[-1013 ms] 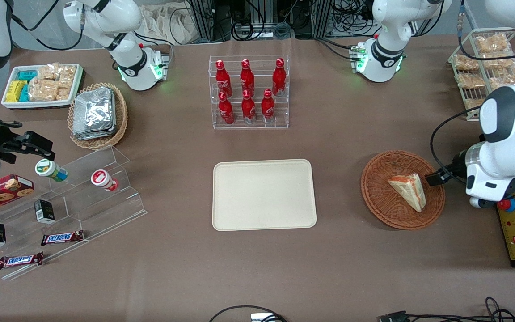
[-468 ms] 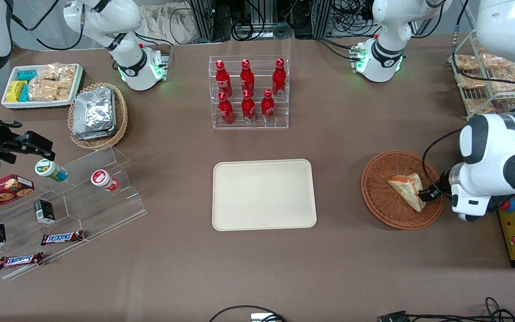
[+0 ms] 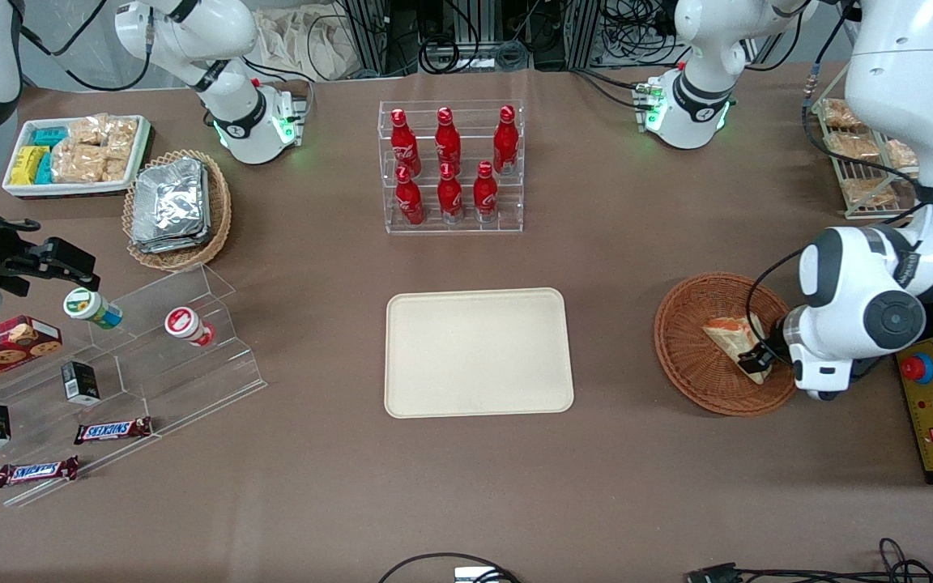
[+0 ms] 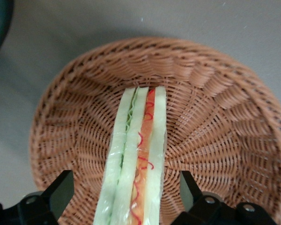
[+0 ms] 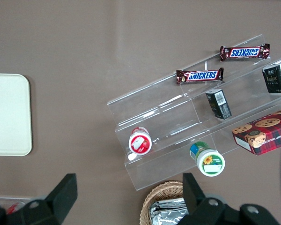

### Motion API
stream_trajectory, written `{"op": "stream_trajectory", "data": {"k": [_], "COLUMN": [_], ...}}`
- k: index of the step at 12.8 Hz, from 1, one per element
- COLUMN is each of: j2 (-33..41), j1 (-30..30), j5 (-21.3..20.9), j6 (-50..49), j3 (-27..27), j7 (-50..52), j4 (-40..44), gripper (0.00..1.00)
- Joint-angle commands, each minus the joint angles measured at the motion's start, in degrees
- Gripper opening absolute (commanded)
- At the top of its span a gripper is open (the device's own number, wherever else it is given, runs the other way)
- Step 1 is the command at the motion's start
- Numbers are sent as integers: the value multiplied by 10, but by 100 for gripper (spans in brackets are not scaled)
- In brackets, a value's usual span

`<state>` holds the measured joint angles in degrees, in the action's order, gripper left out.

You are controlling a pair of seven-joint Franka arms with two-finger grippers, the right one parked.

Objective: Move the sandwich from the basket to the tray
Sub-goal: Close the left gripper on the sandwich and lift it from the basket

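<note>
So the sandwich (image 4: 136, 159) lies on edge in the basket (image 3: 689, 356), near the basket's middle; bread slices upright, red and green filling showing along the top; basket sits toward the working arm's end of the table, well apart from the tray (image 3: 479, 352) at mid-table, which holds nothing. Gripper (image 4: 126, 197) is low inside the basket with its fingers (image 4: 61, 190) spread wide, one on each flat face of the wedge and not touching it; gap on both sides looks roughly even. Step in hand, as I judge it: pre-grasp, straddling the sandwich, nothing held yet. Whether the tips reach the basket floor is hard to tell from the front view, arm covers it. Next move calls for closing gently on the two bread faces; soft wrapped wedge, so light squeeze; then lift clear of the rim and carry across to the tray.
</note>
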<state>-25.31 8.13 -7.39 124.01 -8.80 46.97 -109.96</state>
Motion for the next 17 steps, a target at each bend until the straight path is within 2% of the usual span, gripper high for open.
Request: {"op": "stream_trajectory", "data": {"k": [1,2,3,4,7,8,11,14,16,17], "j2": [13,16,17,15,12,12,16,3,-17,-40], "j1": [4,4,4,3,-3,-4,-7,-36,-106,-144], "j5": [-9,-9,-9,-9,-13,-15,-15,-16,-17,-17], "j6": [34,27,10,-10,-97,-118,-137,-194,-186,-178], "j3": [4,4,4,4,-2,-2,-21,-68,-85,-85], "j7": [20,22,22,21,11,1,-65,-87,-87,-90], "j4": [-41,-40,-33,-15,65,89,144,234,255,278], "gripper": [84,45,26,20,14,9,8,10,16,23]}}
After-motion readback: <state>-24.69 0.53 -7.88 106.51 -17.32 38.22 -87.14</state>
